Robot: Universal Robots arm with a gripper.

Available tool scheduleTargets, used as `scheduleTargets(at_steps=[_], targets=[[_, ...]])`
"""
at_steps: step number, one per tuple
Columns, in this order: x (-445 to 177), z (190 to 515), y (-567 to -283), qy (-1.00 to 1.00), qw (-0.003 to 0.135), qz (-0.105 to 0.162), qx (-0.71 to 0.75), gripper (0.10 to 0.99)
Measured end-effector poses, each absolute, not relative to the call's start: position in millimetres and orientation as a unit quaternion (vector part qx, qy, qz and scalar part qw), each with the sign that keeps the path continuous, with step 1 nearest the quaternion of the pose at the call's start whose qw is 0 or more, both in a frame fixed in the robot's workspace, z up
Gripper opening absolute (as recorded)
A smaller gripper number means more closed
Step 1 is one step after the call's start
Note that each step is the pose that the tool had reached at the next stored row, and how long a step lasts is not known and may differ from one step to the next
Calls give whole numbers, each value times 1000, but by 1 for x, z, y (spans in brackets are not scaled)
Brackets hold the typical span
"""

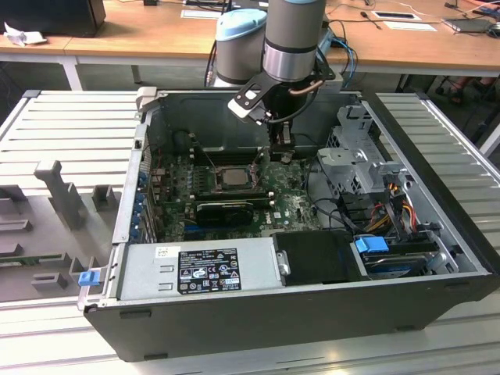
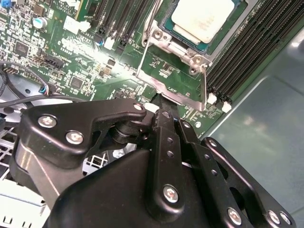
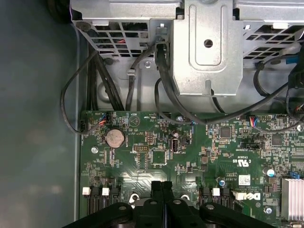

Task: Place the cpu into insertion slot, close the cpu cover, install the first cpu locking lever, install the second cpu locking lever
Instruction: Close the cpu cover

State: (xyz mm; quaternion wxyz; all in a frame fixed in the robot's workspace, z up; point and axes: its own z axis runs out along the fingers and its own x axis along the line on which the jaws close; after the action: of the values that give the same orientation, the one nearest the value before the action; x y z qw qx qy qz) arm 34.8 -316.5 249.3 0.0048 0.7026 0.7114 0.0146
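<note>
The cpu [image 2: 202, 19] lies flat in the insertion slot [image 2: 160, 33], its dull silver top showing; in the exterior view the cpu [image 1: 232, 176] sits mid-motherboard. The cpu cover [image 2: 197, 59], a silver frame with green board visible through its cut-out, is swung open away from the slot. My gripper [image 2: 162, 107] is shut, its black fingertips pressed together against the cover's outer edge; I cannot tell whether they pinch it. A thin wire lever [image 2: 205, 83] runs along the cover's side. In the exterior view my gripper [image 1: 281, 152] reaches down into the case, just to the right of the cpu.
Long black memory slots [image 2: 237, 61] flank the socket. A metal drive cage [image 3: 209, 47] with dark cables [image 3: 95, 80] stands close beyond the board edge. The power supply [image 1: 199, 269] fills the case's near side. Case walls [image 1: 144, 156] enclose the work area.
</note>
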Motion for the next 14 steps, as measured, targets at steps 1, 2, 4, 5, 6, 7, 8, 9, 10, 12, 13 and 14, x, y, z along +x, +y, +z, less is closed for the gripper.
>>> scheduleTargets(at_steps=[1, 2, 4, 5, 6, 7, 8, 9, 10, 12, 13, 14], targets=[[34, 249, -317, 711, 5, 15, 703, 106], [33, 249, -317, 711, 5, 15, 703, 106], [32, 249, -317, 711, 5, 15, 703, 106], [31, 249, -317, 711, 5, 15, 703, 106], [29, 249, -317, 711, 5, 15, 703, 106], [29, 249, -317, 711, 5, 15, 703, 106], [27, 249, -317, 711, 5, 15, 703, 106], [26, 249, -317, 711, 5, 15, 703, 106], [25, 249, -317, 711, 5, 15, 703, 106], [23, 249, -317, 711, 5, 15, 703, 106], [22, 249, -317, 711, 5, 15, 703, 106], [21, 249, -317, 711, 5, 15, 703, 106]])
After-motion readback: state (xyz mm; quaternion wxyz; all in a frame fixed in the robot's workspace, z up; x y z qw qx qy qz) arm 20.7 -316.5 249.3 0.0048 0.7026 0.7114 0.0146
